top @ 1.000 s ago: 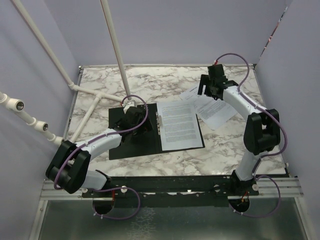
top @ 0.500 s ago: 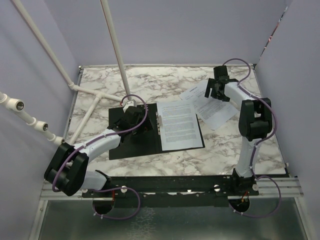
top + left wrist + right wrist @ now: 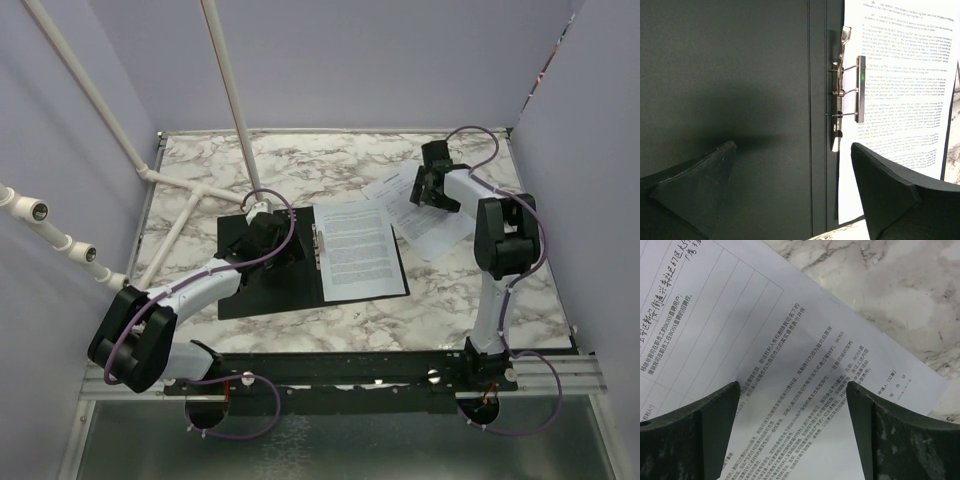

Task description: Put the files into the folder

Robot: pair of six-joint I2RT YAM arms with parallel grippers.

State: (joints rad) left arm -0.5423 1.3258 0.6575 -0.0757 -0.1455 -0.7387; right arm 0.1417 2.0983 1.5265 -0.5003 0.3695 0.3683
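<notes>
- Centre of the top view: the folder [image 3: 280, 300] lies open with its black inside up. One printed sheet [image 3: 358, 250] is already on its right half, its edge at the silver clip [image 3: 860, 90].
- The left gripper [image 3: 264, 242] hovers over the folder's bare left half, jaws spread wide, holding nothing.
- Upper right: the loose files [image 3: 445, 228] lie fanned on the marble table [image 3: 300, 170], just right of the folder.
- The right gripper [image 3: 790, 435] hangs close above them, jaws wide and empty. Whether its pads touch the paper is hard to tell.
- Step in hand, I'd say: straightening the loose sheets into a neat pile. The next move calls for pressing down and sliding the sheets square with each other.
</notes>
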